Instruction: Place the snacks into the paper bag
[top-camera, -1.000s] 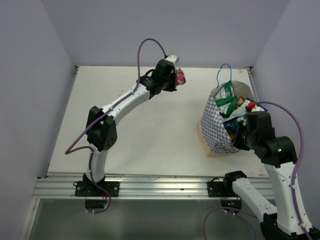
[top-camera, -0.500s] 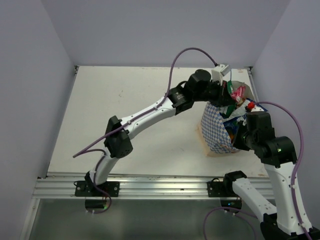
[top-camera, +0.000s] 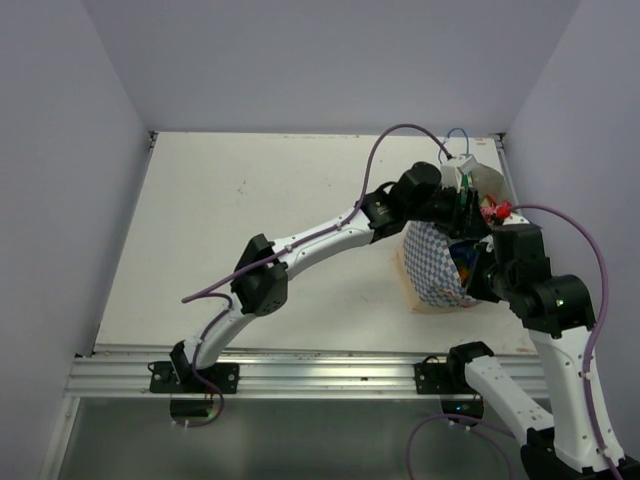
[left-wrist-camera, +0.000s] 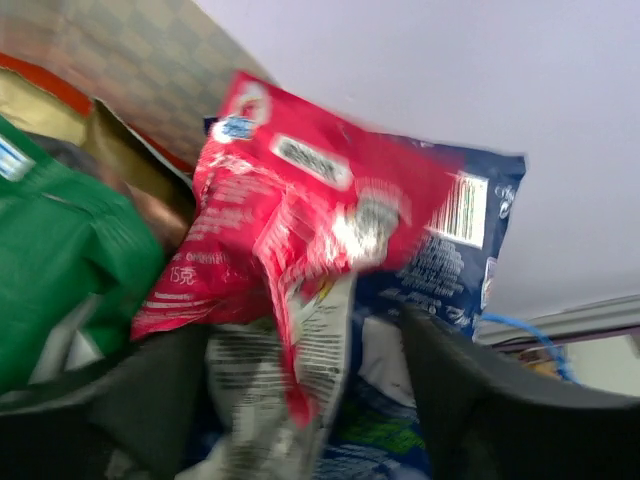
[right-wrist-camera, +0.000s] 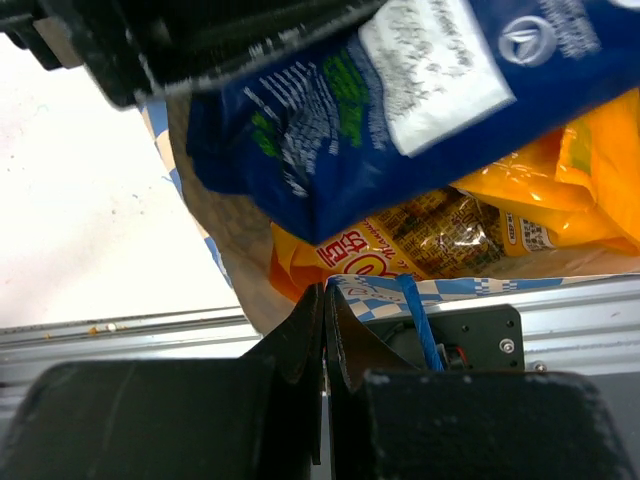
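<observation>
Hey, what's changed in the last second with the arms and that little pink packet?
The left gripper swung right from the table's far middle to above the paper bag, carrying the pink packet, and has opened, letting it go. The right gripper stayed shut beside the bag's rim; the bag has not moved.

A pale table (top-camera: 280, 200) fills the middle, speckled with small marks. A metal rail (top-camera: 320, 372) runs along its near edge. Plain lilac walls (top-camera: 330, 60) stand left, far and right. A tan sheet (top-camera: 420, 306) lies on the table's right.
</observation>
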